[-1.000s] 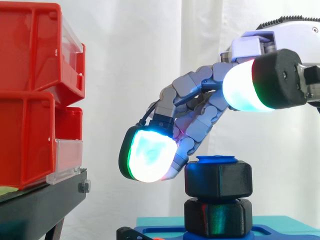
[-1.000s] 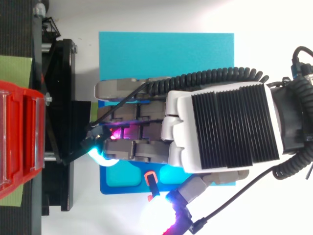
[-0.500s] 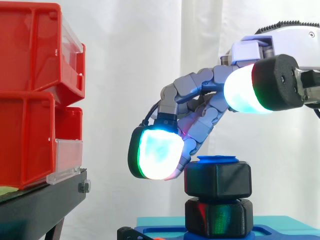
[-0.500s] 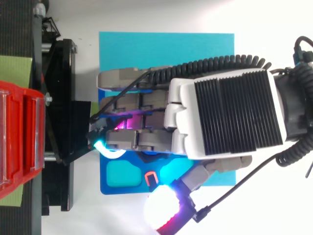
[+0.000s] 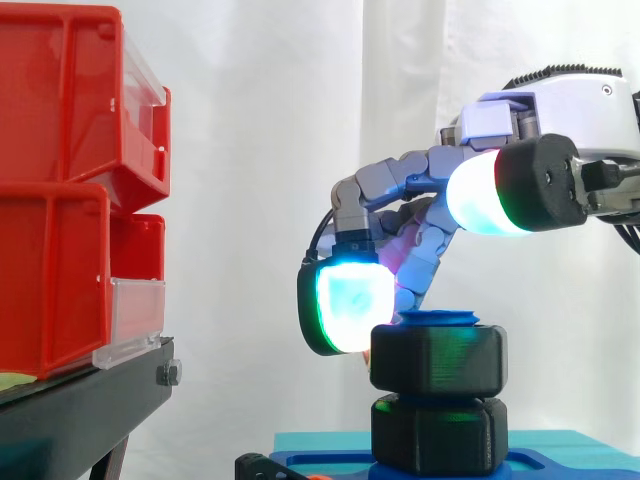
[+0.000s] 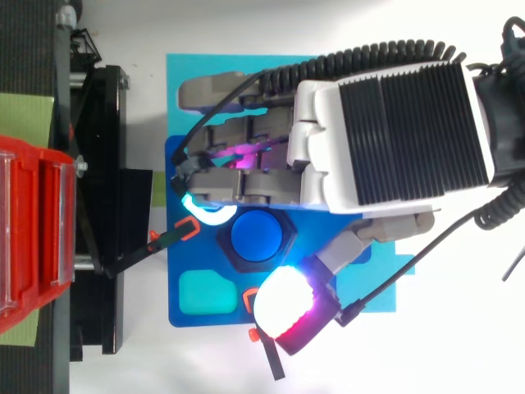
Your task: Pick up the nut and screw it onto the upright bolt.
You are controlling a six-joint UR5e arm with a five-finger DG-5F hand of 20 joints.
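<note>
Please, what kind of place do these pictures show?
Likely a robot lab bench: white curtain behind, red bins on a black stand, and a robot hand at a blue bolt fixture.

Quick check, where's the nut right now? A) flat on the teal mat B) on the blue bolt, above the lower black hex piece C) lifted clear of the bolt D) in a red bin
B: the black nut rings the blue bolt, whose top shows just above it, with the lower hex piece beneath.
</note>
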